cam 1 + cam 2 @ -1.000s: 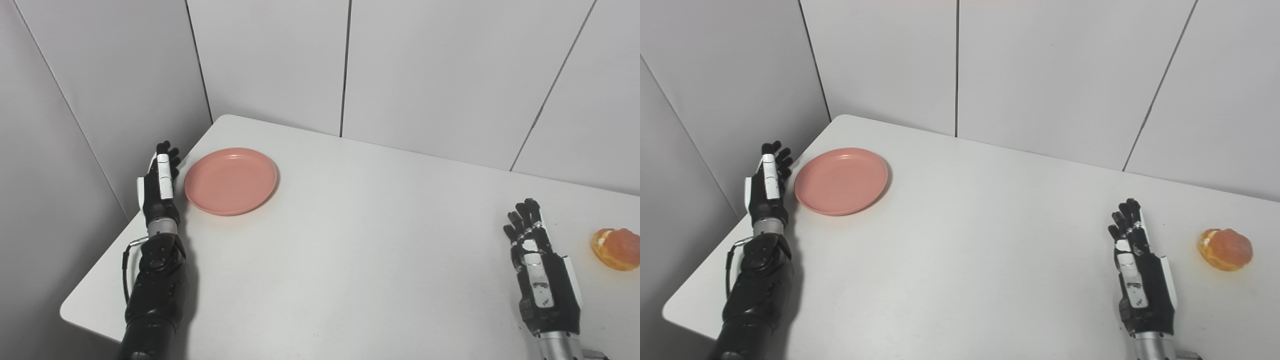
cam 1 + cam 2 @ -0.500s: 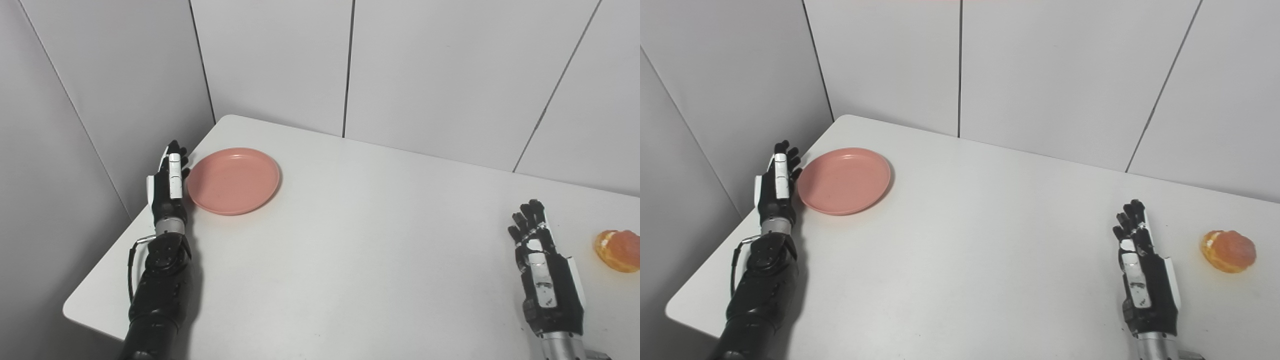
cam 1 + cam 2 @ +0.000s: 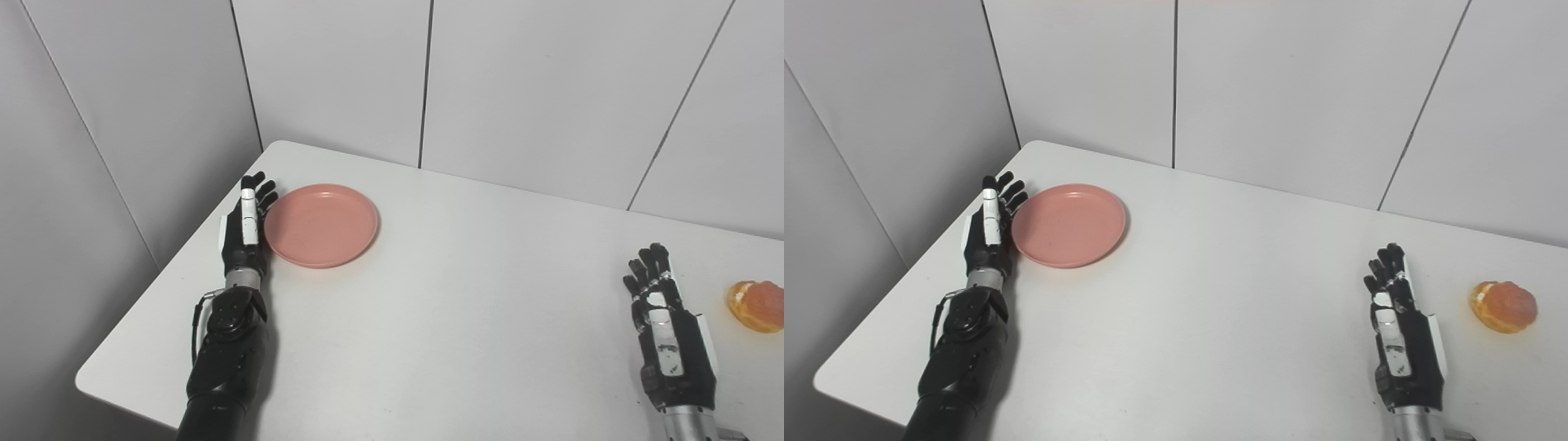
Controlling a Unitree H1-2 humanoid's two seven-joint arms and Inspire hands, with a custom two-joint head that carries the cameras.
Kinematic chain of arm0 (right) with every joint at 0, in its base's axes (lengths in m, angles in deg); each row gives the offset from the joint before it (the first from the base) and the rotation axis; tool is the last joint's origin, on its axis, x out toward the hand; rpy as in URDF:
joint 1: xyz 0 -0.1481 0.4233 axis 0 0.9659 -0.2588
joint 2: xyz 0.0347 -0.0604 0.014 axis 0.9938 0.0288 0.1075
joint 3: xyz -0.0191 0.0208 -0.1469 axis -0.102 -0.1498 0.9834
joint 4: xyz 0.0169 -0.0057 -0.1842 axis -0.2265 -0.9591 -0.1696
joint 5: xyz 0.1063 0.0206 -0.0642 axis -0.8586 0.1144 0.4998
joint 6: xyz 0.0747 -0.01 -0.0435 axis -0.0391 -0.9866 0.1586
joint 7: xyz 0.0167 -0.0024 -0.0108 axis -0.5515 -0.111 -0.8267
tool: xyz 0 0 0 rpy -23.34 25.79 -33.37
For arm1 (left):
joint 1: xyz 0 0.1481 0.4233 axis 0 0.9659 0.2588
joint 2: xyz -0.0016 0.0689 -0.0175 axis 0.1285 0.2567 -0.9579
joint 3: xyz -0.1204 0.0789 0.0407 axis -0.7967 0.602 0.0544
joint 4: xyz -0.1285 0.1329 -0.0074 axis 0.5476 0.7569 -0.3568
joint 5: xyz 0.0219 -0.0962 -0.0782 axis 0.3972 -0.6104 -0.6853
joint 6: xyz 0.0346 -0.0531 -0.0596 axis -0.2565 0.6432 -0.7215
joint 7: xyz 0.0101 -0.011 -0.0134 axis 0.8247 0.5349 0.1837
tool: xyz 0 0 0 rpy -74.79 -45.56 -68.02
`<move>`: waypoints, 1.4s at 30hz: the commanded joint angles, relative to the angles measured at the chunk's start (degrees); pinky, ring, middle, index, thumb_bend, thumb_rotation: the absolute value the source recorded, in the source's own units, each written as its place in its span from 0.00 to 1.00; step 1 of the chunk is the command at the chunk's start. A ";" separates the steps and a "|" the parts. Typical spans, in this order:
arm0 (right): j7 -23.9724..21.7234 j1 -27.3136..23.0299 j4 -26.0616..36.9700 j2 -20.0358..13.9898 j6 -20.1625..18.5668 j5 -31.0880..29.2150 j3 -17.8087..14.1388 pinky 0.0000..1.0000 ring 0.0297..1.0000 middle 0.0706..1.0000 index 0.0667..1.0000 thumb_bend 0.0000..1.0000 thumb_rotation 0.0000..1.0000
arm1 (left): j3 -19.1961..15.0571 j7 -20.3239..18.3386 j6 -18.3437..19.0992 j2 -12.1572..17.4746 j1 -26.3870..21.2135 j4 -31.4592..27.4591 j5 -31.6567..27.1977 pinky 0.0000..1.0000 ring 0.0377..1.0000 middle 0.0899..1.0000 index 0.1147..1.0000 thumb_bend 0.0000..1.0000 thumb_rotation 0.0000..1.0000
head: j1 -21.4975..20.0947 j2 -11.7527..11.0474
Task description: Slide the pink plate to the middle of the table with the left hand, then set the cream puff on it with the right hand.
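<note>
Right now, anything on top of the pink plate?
Nothing. The pink plate shows a bare, empty dish. The left hand stands at its left rim, not over it. The cream puff lies on the table far right, beyond the right hand.

Left hand [image 3: 244, 229] edge-on, right hand [image 3: 667, 340] flat, fingers extended

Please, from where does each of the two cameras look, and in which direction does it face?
Left eye view: on the head, facing down and forward at the table; left hand and right hand enter from below.
Right eye view: beside it, slightly to the right, same direction; same arms.
Shared: pink plate by the left hand, cream puff far right.
</note>
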 commanded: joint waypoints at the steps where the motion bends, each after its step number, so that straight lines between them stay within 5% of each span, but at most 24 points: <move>1: -0.53 4.06 -3.78 -0.15 -0.21 -0.42 -0.35 1.00 1.00 1.00 1.00 0.67 0.80 | -0.07 -0.92 2.13 0.07 -0.45 -1.38 -0.80 0.86 0.85 0.82 0.81 0.82 1.00 | -0.03 0.10; 14: -0.03 4.45 -2.40 -0.12 -1.35 0.31 0.02 1.00 1.00 1.00 1.00 0.73 0.81 | 1.69 -4.51 5.82 -2.36 0.83 -6.06 -2.62 0.86 0.85 0.82 0.80 0.74 1.00 | -0.82 0.32; 28: 1.05 4.75 -1.31 0.45 -1.51 1.12 -0.05 1.00 1.00 1.00 1.00 0.69 0.80 | 6.76 -6.50 8.74 -4.74 2.08 -9.59 0.62 0.85 0.84 0.81 0.80 0.79 1.00 | -3.48 1.69; 39: 2.45 5.40 1.36 0.97 -3.50 2.65 0.72 1.00 1.00 1.00 1.00 0.71 0.83 | 11.54 -7.68 10.93 -7.08 3.65 -12.83 4.60 0.84 0.84 0.82 0.81 0.71 1.00 | -7.47 3.05; 42: 2.80 5.39 1.14 1.41 -1.42 3.23 0.90 1.00 1.00 1.00 1.00 0.67 0.84 | 13.04 -8.94 12.16 -7.18 4.66 -15.17 4.74 0.86 0.86 0.84 0.82 0.69 1.00 | -10.18 3.82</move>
